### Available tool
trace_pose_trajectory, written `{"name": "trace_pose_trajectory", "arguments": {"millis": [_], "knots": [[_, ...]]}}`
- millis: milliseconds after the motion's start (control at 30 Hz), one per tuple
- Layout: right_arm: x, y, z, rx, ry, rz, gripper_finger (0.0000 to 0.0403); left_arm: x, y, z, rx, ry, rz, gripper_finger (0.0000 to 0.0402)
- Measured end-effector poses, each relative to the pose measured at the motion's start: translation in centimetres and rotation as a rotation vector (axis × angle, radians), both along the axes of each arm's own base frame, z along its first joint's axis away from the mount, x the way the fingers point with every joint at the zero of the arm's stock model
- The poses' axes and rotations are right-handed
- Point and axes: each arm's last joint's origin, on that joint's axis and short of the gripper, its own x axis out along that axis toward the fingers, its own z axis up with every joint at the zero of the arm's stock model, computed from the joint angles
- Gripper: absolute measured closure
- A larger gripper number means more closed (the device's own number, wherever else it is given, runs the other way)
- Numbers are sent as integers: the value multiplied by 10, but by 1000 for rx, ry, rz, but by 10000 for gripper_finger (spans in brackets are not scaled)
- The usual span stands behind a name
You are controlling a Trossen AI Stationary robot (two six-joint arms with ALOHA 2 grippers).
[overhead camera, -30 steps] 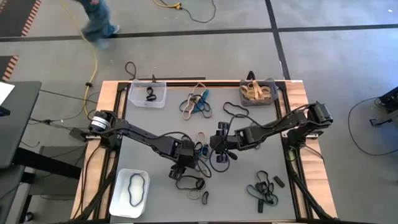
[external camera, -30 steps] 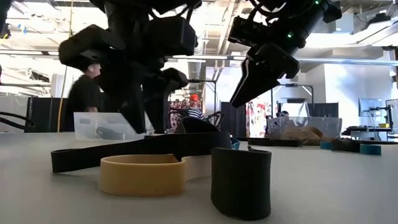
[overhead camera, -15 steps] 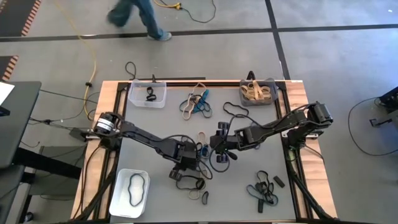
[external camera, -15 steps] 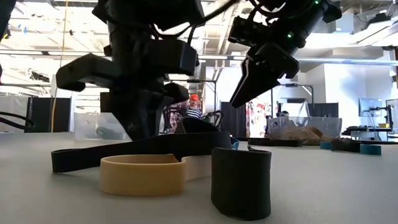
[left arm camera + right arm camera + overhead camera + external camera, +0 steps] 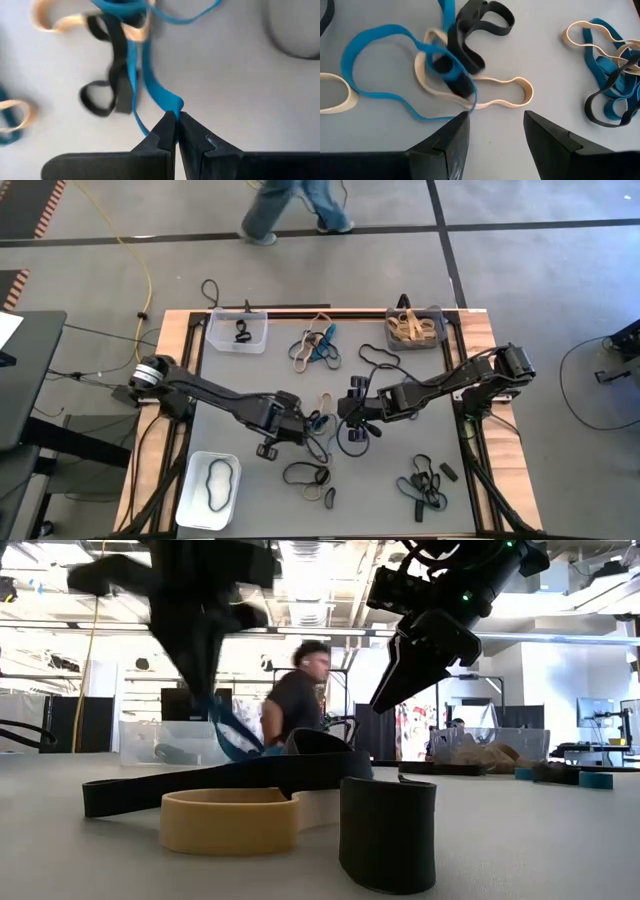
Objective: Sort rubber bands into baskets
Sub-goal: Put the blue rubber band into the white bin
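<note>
1. Left end effector (image 5: 176, 117) now pinched together on a teal-blue rubber band (image 5: 150, 80); a second ago its fingers stood wide above the central tangle, so the grasp has just been made.
2. Low view shows that the left end effector (image 5: 205, 690) has risen off the counter (image 5: 250, 385) since half a second ago, the blue band trailing from it down toward the pile. Judgement: lift is under way, and the band is only partly free.
3. Blue band's far end is threaded through a black loop (image 5: 112, 90) and a tan loop (image 5: 60, 20) in the tangle. Risk, as I read it: these ride up with it and get sorted wrongly.
4. Right end effector (image 5: 492, 132) hangs just beside the same tangle with fingers apart, gripping nothing, unmoved over the last second. In the high view the right end effector (image 5: 352, 412) sits just to the tangle's right.
5. Baskets relative to the tangle: clear basket (image 5: 238, 332) far-left, dark grey basket (image 5: 416, 328) far-right holding tan bands, white basket (image 5: 208, 488) near-left holding 1 black band.
6. Other loose clusters lie beyond the tangle (image 5: 315, 347) and near-right of it (image 5: 422, 483). Sorting is far from done.
</note>
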Motion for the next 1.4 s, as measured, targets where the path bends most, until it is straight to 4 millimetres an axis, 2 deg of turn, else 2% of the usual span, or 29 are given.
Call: {"name": "trace_pose_trajectory", "arguments": {"millis": [300,433,533,800,1067,1233,1400], "knots": [[0,0,0,0,-4,0,186,-58,-18,86,-92,-224,90,401],[1,0,0,1,-7,0,186,-84,-26,112,-120,-371,118,401],[1,0,1,4,-20,0,186,-100,-31,124,-185,-410,143,401],[2,1,2,5,-25,1,186,-131,-57,131,-397,-333,180,401],[2,1,2,5,-26,1,186,-161,-80,128,-483,-203,359,401],[2,1,1,5,-26,1,186,-172,-93,123,-482,-169,425,401],[2,1,2,6,-27,1,186,-172,-105,114,-443,-151,444,401]]}}
